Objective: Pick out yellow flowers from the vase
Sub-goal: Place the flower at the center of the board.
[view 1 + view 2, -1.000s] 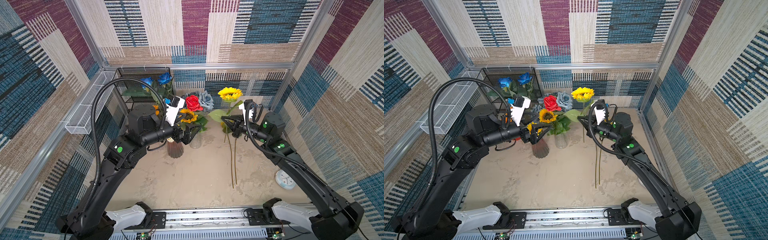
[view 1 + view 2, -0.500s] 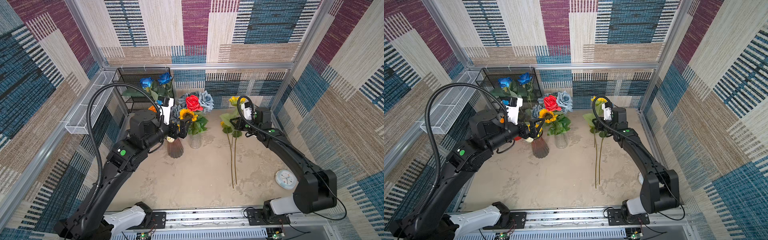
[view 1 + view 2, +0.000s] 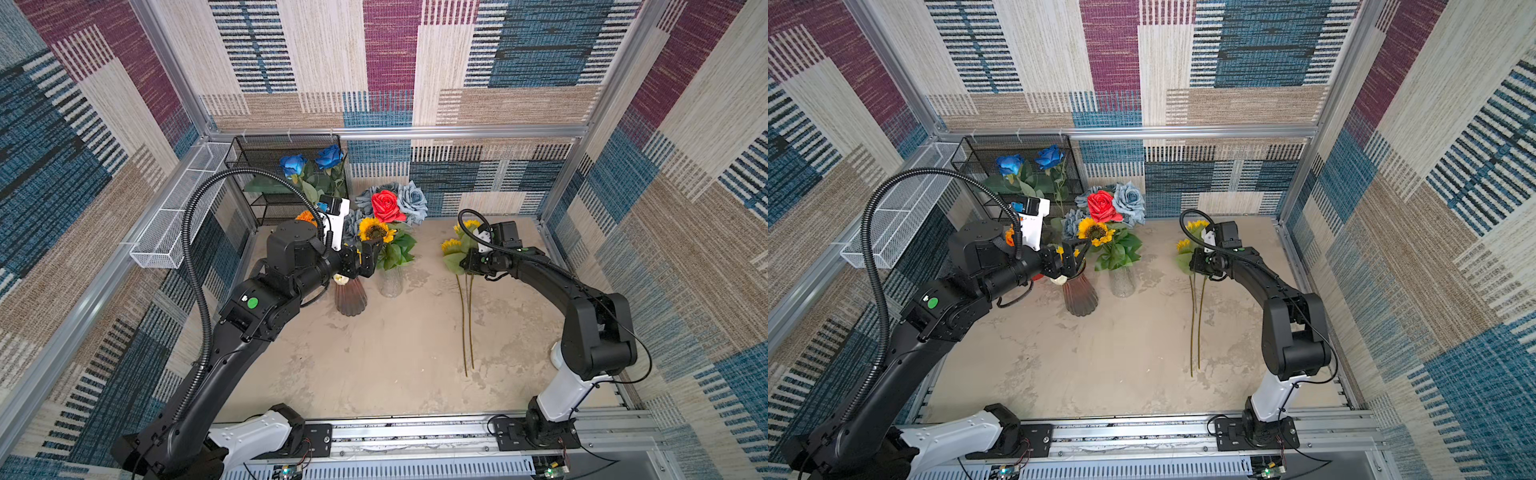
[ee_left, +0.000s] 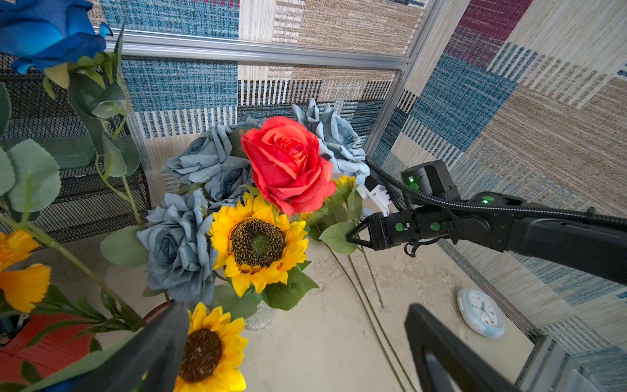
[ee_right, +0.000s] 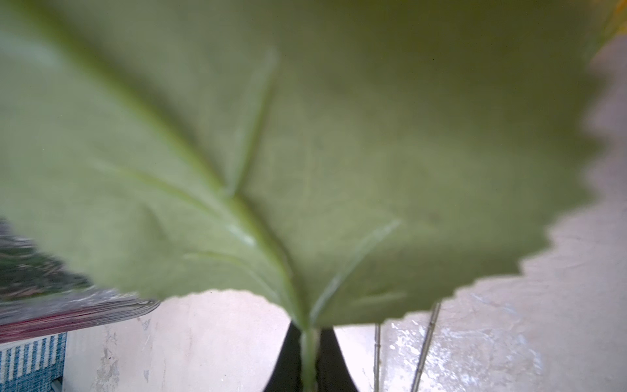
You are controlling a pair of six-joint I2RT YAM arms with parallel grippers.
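Across the right wrist view a blurred green leaf (image 5: 305,152) blocks nearly everything. The right gripper (image 5: 308,334) peeks out beneath, pinched shut on a thin stem (image 5: 308,366). Two loose sunflowers (image 3: 452,247) sit by it, their heads half hidden behind the arm (stems running down to the table (image 3: 395,353)). The left gripper (image 3: 1068,258) gapes wide beside the vase sunflower (image 3: 1095,231) — its fingers are cropped in the left wrist view.

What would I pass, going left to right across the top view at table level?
White wire basket → brown ribbed vase → clear glass vase → sunflower stems.
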